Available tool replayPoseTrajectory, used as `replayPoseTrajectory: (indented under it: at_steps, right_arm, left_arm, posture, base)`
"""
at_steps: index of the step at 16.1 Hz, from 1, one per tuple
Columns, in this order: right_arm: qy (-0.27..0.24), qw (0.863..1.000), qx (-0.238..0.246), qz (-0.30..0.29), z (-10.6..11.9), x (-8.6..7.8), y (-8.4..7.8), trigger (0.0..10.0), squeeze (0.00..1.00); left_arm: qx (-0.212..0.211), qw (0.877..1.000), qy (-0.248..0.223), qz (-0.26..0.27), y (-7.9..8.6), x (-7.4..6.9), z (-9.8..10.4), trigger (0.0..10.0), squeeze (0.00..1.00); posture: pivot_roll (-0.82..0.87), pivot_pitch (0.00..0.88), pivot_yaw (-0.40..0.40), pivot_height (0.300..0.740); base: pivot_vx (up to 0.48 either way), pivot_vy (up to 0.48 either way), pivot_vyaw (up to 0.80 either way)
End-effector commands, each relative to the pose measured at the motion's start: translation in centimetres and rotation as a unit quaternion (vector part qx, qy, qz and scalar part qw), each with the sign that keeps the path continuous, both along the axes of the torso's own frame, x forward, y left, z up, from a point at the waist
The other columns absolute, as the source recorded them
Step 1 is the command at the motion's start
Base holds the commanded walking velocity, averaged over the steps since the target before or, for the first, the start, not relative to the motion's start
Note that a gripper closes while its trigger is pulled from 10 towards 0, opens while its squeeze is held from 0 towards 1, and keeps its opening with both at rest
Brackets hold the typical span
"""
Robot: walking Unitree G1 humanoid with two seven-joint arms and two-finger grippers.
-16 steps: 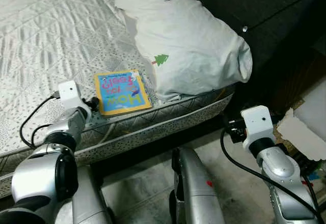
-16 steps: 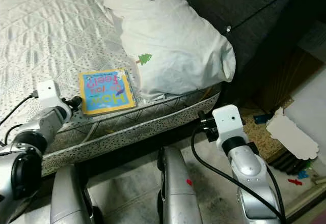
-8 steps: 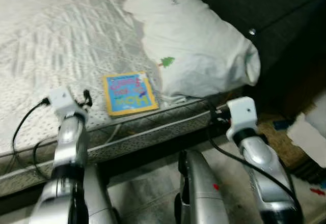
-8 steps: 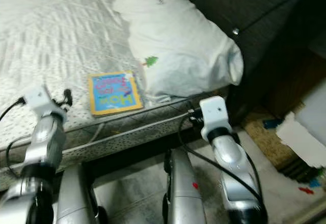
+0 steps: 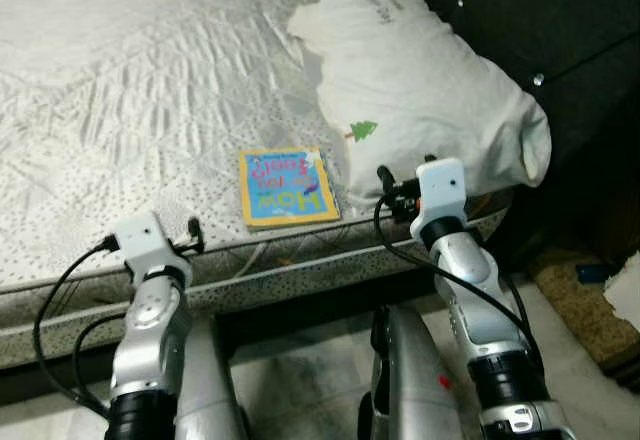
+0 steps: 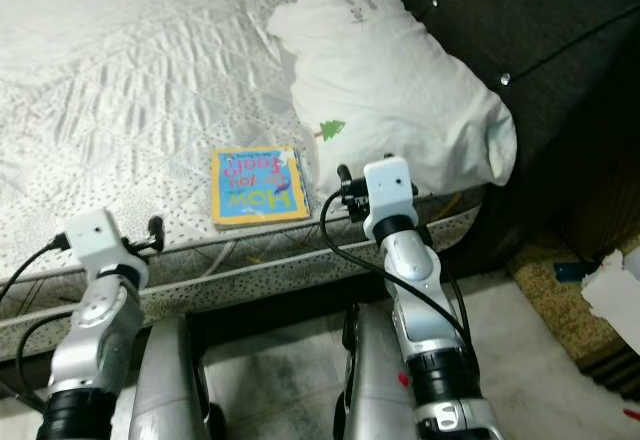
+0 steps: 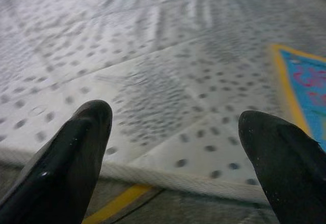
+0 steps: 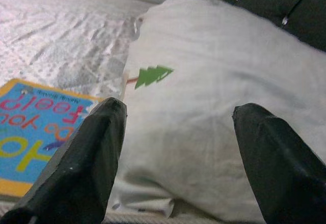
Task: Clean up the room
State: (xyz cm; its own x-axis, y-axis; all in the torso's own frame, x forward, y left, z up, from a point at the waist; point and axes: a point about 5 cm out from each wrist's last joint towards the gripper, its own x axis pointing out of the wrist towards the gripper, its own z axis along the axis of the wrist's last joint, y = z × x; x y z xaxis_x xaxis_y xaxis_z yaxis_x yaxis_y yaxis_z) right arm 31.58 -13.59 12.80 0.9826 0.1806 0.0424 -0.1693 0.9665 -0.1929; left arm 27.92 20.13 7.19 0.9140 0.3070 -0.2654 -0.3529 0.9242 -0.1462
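Where the bed's edge runs, book (image 5: 288,187) between wide-spread left jaws (image 7: 173,152) and right jaws (image 8: 178,158).

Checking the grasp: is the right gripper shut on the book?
No, the right gripper is open and empty, facing the pillow, with the book off to one side.

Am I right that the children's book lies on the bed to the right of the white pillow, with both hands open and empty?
Not quite: the children's book lies to the left of the white pillow, as the left eye view shows. It is on the bed, and the left hand and right hand are open and empty.
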Motion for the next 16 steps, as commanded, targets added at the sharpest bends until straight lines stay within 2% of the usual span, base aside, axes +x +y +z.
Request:
replayPoseTrajectory:
  at_steps: [1,2,3,5,8,10,12,16]
  right_arm:
    - [-0.002,1.000,-0.002,-0.009,-0.1,0.2,-0.5,10.0,0.00]
    - [0.002,1.000,0.000,-0.015,-0.3,0.3,-0.8,10.0,0.00]
    - [0.001,1.000,0.001,-0.015,-0.3,0.4,-0.8,10.0,0.00]
    - [-0.002,1.000,0.004,-0.016,-0.4,0.6,-0.7,10.0,0.00]
    - [-0.003,1.000,0.005,-0.013,-0.4,0.6,-0.5,10.0,0.00]
    - [0.001,1.000,0.003,-0.016,-0.6,0.0,-1.0,10.0,0.00]
    - [0.009,1.000,-0.004,-0.023,-1.0,-1.2,-1.9,10.0,0.00]
    - [0.038,0.998,-0.033,-0.038,-1.5,-4.3,-4.4,10.0,0.00]
  left_arm:
    - [0.001,1.000,0.004,0.029,1.5,0.2,0.4,10.0,1.00]
    - [0.008,0.999,0.016,0.036,2.3,0.1,0.2,10.0,1.00]
    - [0.010,0.999,0.020,0.036,2.4,0.0,0.2,10.0,1.00]
    - [0.010,0.999,0.041,0.033,3.4,0.6,-0.3,10.0,1.00]
    - [-0.020,0.998,0.064,0.010,3.2,2.0,-1.0,10.0,1.00]
    - [-0.037,0.997,0.072,-0.011,2.7,3.0,-1.3,10.0,1.00]
    - [-0.048,0.995,0.078,-0.029,1.8,3.6,-1.5,10.0,1.00]
    - [-0.080,0.988,0.116,-0.067,0.4,4.6,-2.7,10.0,1.00]
  posture:
    - [0.04,0.000,0.003,0.506]
    - [0.04,0.000,0.005,0.506]
    - [0.04,0.000,0.006,0.506]
    - [0.04,0.000,0.007,0.506]
    - [0.03,0.000,0.005,0.506]
    - [0.01,0.000,0.006,0.506]
    - [-0.02,0.000,0.005,0.506]
    - [-0.11,0.098,-0.012,0.506]
  base:
    - [0.000,0.000,0.00]
    - [0.000,0.000,0.00]
    - [0.000,0.000,0.00]
    - [0.000,0.000,0.00]
    - [0.000,0.000,0.00]
    - [0.000,0.000,0.00]
    - [0.000,0.000,0.00]
    - [0.000,0.000,0.00]
